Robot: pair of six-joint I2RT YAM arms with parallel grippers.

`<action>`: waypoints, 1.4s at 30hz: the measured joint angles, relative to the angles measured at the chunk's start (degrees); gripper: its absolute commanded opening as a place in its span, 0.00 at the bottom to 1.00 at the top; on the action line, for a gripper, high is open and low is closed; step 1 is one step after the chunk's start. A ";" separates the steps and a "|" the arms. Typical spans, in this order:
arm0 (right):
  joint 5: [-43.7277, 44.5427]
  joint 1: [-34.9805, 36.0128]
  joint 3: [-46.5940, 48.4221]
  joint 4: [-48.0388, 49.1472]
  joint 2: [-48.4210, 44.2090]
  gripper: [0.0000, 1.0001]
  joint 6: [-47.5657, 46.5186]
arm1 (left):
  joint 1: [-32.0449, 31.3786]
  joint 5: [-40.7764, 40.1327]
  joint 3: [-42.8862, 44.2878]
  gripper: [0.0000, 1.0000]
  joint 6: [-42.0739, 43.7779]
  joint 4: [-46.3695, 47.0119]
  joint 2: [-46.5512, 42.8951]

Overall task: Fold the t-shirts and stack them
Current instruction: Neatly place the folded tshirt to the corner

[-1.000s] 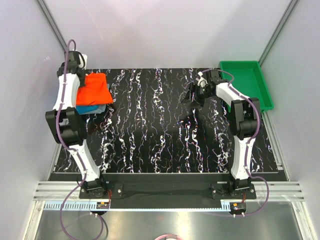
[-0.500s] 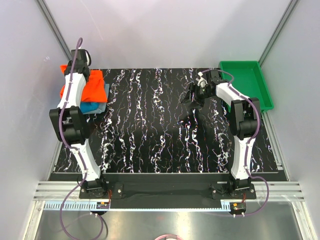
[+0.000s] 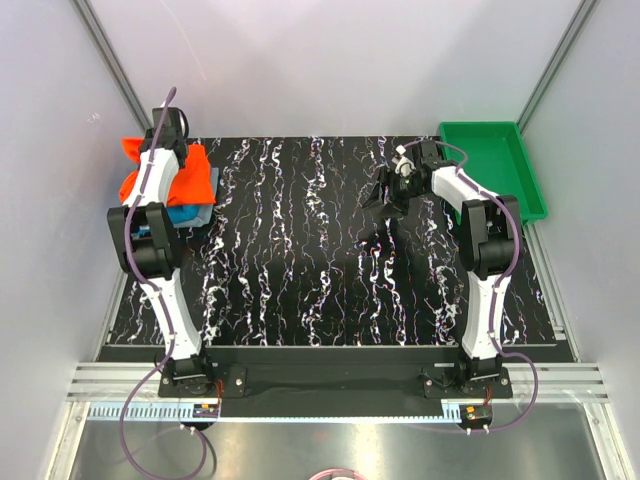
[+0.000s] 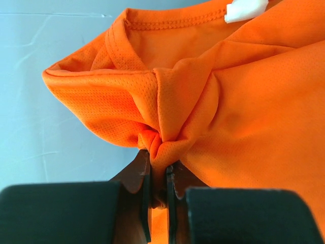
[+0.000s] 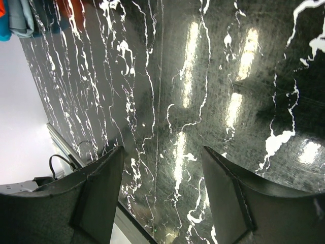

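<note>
The orange-red t-shirt (image 3: 192,176) lies bunched at the table's far left corner, partly over the teal-blue t-shirt (image 3: 180,214), and one part hangs past the table's left edge. My left gripper (image 3: 172,128) is shut on a pinched fold of the orange-red t-shirt (image 4: 218,101), near its collar and white label. My right gripper (image 3: 382,192) is open and empty, held above the bare marbled table at the far right of centre. In the right wrist view its fingers (image 5: 96,198) stand wide apart over the tabletop, and a bit of the teal-blue t-shirt (image 5: 4,25) shows in the corner.
A rigid green plastic tray (image 3: 520,175) stands empty at the table's far right corner. The black marbled tabletop (image 3: 320,270) spans the middle. Pale walls close in the left, right and back sides.
My left gripper has moved only slightly with the orange-red t-shirt. The right arm has barely moved.
</note>
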 measured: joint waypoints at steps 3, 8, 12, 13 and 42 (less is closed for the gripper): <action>0.13 0.02 -0.55 -0.04 -0.02 0.70 -0.02 | 0.28 -1.09 0.00 0.00 0.90 0.87 1.60; 0.20 0.00 -0.79 -0.07 0.00 0.70 -0.24 | 1.18 -2.71 0.00 0.00 2.62 2.51 3.63; 0.26 0.00 -0.79 -0.07 0.00 0.70 -0.31 | 2.01 -3.48 0.00 0.00 3.87 3.74 4.94; 0.28 0.00 -0.79 -0.07 0.00 0.70 -0.31 | 2.21 -3.54 0.00 0.00 4.13 3.93 5.31; 1.68 0.02 -0.79 -0.33 -0.26 0.71 -1.70 | -6.82 -2.01 3.87 0.99 -0.68 2.19 9.55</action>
